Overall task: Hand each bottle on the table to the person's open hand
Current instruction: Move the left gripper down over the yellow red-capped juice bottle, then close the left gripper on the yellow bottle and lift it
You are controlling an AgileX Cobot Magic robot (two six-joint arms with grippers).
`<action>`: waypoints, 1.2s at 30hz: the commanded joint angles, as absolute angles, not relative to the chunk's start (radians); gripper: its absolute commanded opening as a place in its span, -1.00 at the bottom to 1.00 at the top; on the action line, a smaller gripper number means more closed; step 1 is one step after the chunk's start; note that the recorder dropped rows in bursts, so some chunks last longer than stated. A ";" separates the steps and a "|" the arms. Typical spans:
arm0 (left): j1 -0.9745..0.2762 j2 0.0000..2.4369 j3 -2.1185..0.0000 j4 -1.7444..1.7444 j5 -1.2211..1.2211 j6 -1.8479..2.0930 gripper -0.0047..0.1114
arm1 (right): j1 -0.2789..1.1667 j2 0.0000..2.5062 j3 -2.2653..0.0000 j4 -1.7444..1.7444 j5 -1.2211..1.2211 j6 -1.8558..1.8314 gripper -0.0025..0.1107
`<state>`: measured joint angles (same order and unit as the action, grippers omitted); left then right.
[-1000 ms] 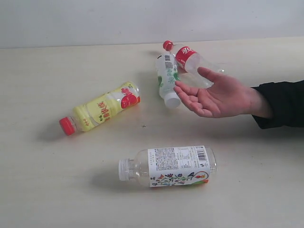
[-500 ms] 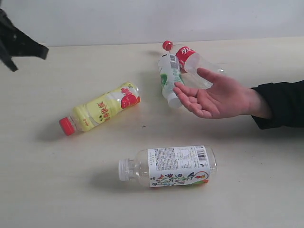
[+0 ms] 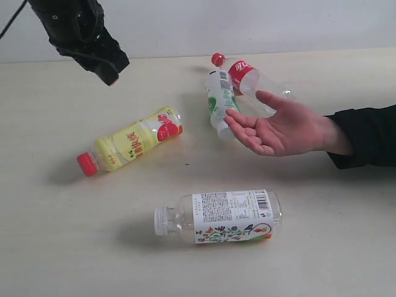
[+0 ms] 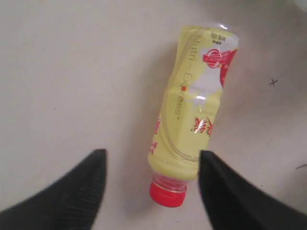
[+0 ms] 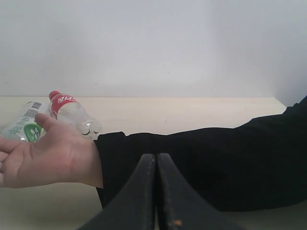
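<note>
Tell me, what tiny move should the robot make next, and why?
Probably lower the left gripper onto the yellow-label bottle. Its jaws are open, and the left wrist view frames that bottle between them, lying on the table and not yet gripped, while the person's open hand waits empty.

A wide bench (image 3: 55, 247) with a pale beige, matte top fills most of the exterior view. Near its middle is a small dark cross-shaped mark (image 3: 186, 164), with a few tiny specks elsewhere. Along the far edge the bench meets a plain, bare, whitish-grey wall (image 3: 260, 25) in a straight line. The light is soft and even, and the shadows on the bench are faint with blurred edges.
</note>
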<state>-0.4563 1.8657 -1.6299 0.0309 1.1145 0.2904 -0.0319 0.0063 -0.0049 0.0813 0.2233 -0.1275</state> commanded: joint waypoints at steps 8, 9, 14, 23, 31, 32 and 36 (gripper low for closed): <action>-0.509 2.039 -1.642 -0.041 1.172 0.508 0.53 | -0.035 0.000 0.000 0.078 0.222 -0.129 -0.96; -0.511 2.050 -1.642 -0.041 1.172 0.522 0.53 | -0.035 0.000 0.000 0.078 0.222 -0.129 -0.96; -0.516 2.097 -1.642 -0.028 1.124 0.527 0.53 | -0.035 0.000 0.000 0.075 0.221 -0.129 -0.96; -0.516 2.173 -1.642 0.016 1.028 0.523 0.53 | -0.035 0.000 0.000 0.075 0.221 -0.129 -0.96; -0.516 2.225 -1.642 0.025 1.009 0.523 0.53 | -0.035 0.000 0.000 0.078 0.221 -0.129 -0.96; -0.516 2.230 -1.642 0.025 1.013 0.523 0.53 | -0.035 0.000 0.000 0.078 0.221 -0.129 -0.96; -0.516 2.241 -1.642 0.027 1.014 0.523 0.52 | -0.035 0.000 0.000 0.078 0.221 -0.129 -0.96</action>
<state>-0.5147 2.2415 -1.6353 0.0191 1.0170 0.5238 -0.0319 0.0063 -0.0049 0.0800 0.2233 -0.1275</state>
